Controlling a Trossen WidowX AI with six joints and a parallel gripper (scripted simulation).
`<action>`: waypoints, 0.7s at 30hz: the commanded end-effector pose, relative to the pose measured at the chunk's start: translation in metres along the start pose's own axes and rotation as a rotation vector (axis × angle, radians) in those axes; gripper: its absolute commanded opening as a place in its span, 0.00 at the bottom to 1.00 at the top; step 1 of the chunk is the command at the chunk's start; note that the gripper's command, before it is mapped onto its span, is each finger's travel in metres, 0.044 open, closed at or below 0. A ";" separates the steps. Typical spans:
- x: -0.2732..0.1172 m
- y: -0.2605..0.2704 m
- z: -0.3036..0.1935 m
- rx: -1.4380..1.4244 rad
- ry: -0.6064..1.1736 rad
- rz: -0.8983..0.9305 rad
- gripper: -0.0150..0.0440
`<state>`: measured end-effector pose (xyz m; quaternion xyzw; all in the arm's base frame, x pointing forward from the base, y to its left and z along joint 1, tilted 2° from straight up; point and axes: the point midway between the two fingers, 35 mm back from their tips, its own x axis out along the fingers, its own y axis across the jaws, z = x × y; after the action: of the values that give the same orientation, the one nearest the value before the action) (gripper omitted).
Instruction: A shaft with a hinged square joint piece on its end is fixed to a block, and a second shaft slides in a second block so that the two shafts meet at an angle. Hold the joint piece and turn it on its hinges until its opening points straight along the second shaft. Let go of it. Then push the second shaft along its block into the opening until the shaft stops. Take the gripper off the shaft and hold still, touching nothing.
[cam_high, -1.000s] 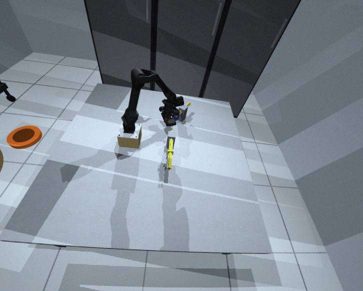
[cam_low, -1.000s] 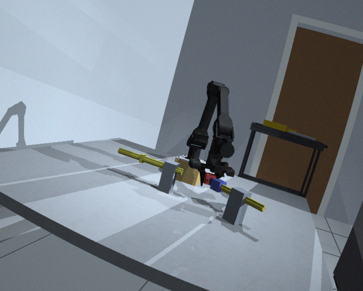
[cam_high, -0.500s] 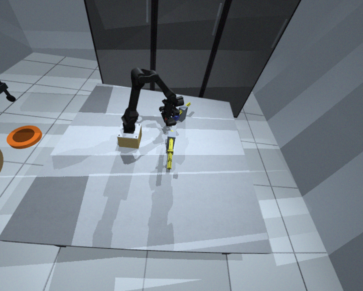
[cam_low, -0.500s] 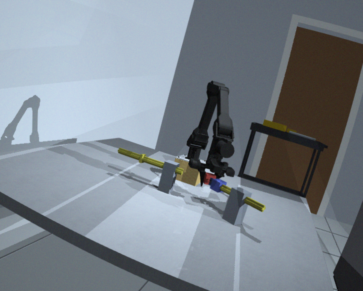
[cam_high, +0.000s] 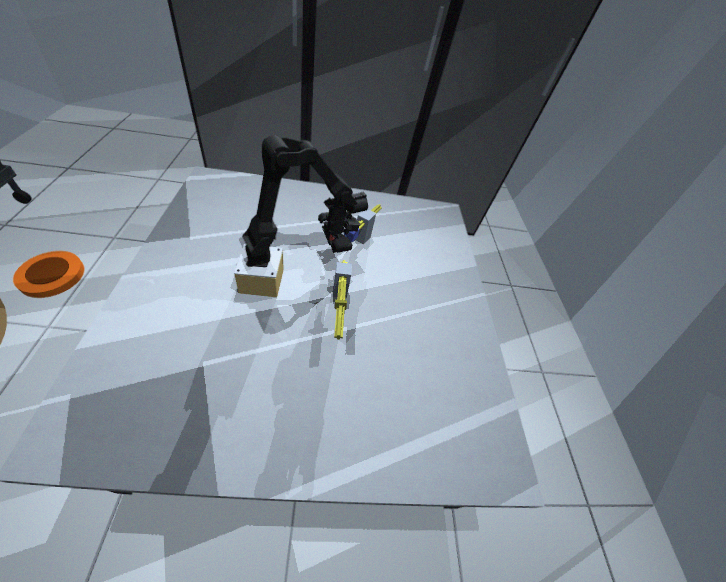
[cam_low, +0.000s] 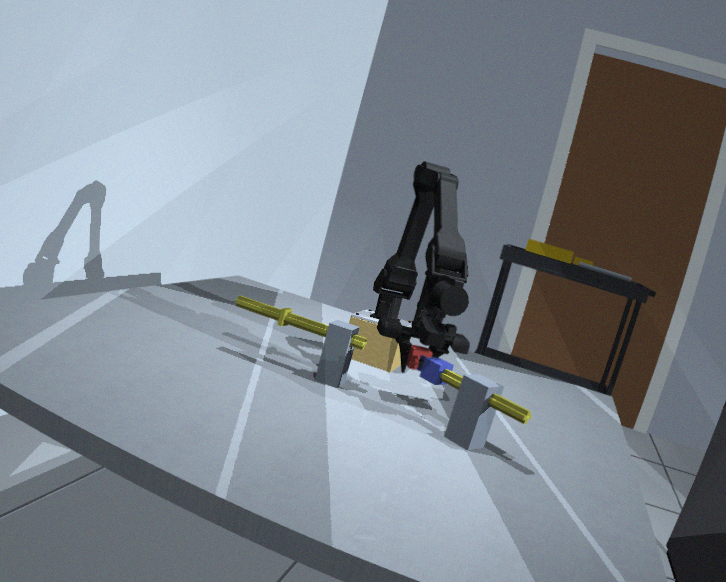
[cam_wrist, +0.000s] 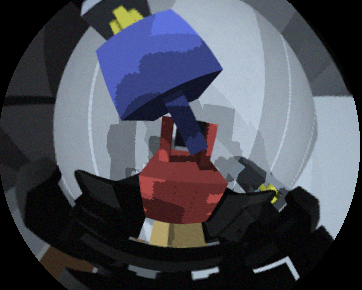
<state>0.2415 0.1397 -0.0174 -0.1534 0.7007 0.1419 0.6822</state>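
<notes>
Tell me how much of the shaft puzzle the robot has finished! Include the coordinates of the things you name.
The blue block-shaped piece (cam_low: 435, 370) (cam_wrist: 157, 60) is already on one yellow ridged shaft. In hand: the black gripper (cam_wrist: 177, 169) grips the red square joint piece (cam_wrist: 182, 192), which doesn't seem to point at the other yellow shaft, the one with a collar (cam_high: 340, 315) (cam_low: 260, 307). Left: turning it, letting go, pushing that shaft in and backing away.

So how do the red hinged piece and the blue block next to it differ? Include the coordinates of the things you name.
The red hinged joint piece (cam_low: 418, 357) (cam_wrist: 183, 187) sits between the gripper's fingers; the blue block (cam_low: 435, 371) (cam_wrist: 155, 62) is outside them. The red piece has two prongs, while the blue block shows a single arm reaching between those prongs. Both are angular, solid-coloured parts.
</notes>
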 end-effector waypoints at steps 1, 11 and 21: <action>0.000 0.000 0.000 -0.003 -0.001 0.000 0.56; 0.000 0.000 0.000 -0.003 -0.001 0.000 0.56; 0.000 0.000 0.000 0.000 0.000 0.000 0.50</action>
<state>0.2415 0.1397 -0.0174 -0.1534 0.7007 0.1419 0.6822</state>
